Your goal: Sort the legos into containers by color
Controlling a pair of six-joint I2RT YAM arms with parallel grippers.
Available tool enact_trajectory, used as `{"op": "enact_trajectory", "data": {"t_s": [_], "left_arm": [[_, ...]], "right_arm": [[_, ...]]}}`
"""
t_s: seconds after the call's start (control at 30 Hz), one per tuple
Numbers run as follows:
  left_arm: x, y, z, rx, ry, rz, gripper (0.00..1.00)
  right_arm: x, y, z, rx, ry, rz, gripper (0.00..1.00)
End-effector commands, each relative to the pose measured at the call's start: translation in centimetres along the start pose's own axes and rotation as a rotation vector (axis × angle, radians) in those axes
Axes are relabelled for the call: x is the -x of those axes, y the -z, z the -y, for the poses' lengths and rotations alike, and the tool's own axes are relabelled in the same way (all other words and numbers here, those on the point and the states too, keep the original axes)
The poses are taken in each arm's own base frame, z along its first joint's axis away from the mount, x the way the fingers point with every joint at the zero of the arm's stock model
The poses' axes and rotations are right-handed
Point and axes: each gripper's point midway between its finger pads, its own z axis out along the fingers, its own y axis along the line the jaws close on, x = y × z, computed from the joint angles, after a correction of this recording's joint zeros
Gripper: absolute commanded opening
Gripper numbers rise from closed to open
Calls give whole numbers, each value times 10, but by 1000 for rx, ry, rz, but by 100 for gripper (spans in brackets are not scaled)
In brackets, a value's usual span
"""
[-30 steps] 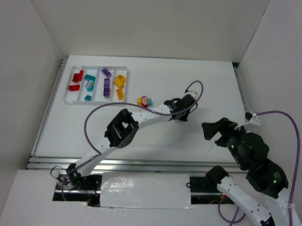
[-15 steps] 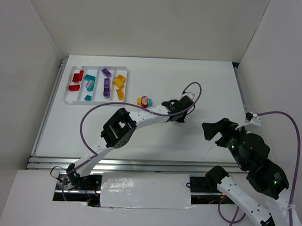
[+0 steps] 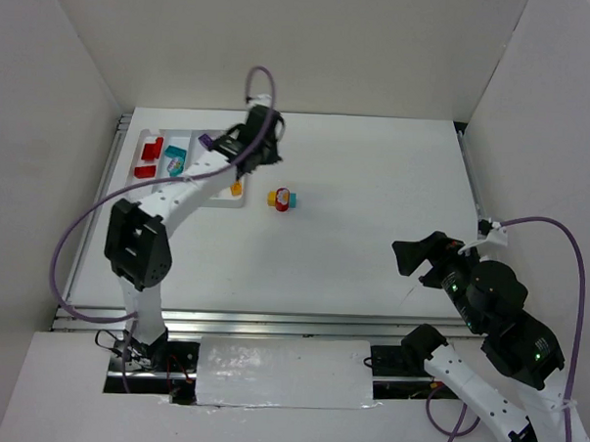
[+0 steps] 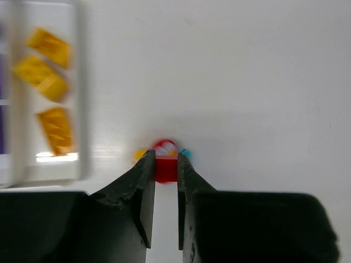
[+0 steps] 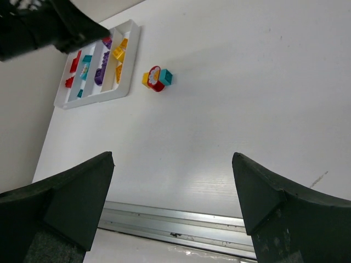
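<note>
A small lego cluster [image 3: 281, 198] of yellow, red and teal lies on the white table, right of the white tray [image 3: 135, 199]. It also shows in the right wrist view [image 5: 157, 78]. The tray holds red [image 3: 151, 152], teal [image 3: 173, 158], purple [image 3: 208, 139] and yellow [image 3: 236, 188] legos in separate compartments. My left gripper [image 3: 249, 150] is raised, by the tray's right end in the top view. In its wrist view its jaws [image 4: 164, 155] stand a narrow gap apart, and a separate red lego is held between the tips. My right gripper [image 3: 416, 256] is wide open and empty [image 5: 175, 208].
The left arm's purple cable [image 3: 79, 241] loops over the table's left side. White walls enclose the table on the left, far and right sides. A metal rail [image 5: 175, 224] runs along the near edge. The tray's yellow compartment [image 4: 55, 129] lies left of the left fingers.
My left arm has swung quickly from just right of the cluster to the far left, near the tray. The cluster and my right arm have not moved.
</note>
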Motion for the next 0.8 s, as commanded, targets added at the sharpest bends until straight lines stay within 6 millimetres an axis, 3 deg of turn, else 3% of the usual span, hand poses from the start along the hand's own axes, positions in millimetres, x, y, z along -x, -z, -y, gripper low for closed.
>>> {"op": "enact_trajectory", "data": {"t_s": [0.0,0.07,0.1,0.27,0.33,0.43,0.57,0.63,0.77], "left_arm": [[32,4,-138,310,204,1,0],[30,0,-188,424,277,-28,0],[34,3,-228,502,351,-30,0],[17,-12,-337,700,535,-89,0],[13,-19,-363,724,569,-93,0],[8,-21,-386,752,615,-87,0],[-9,-2,-423,856,682,-100,0],[-12,9,-432,888,702,-82,0],[-32,10,-446,882,730,-109,3]], "right_arm": [[9,-2,-15,64,0,28,95],[5,-5,-18,78,0,13,95],[4,-5,-19,80,2,6,95],[-2,-9,-22,92,13,-24,96],[-6,-9,-24,109,13,-34,96],[-12,-11,-23,114,18,-49,97],[-19,-16,-21,106,26,-66,97],[-20,-19,-22,107,28,-69,97],[-22,-24,-25,116,36,-78,97]]}}
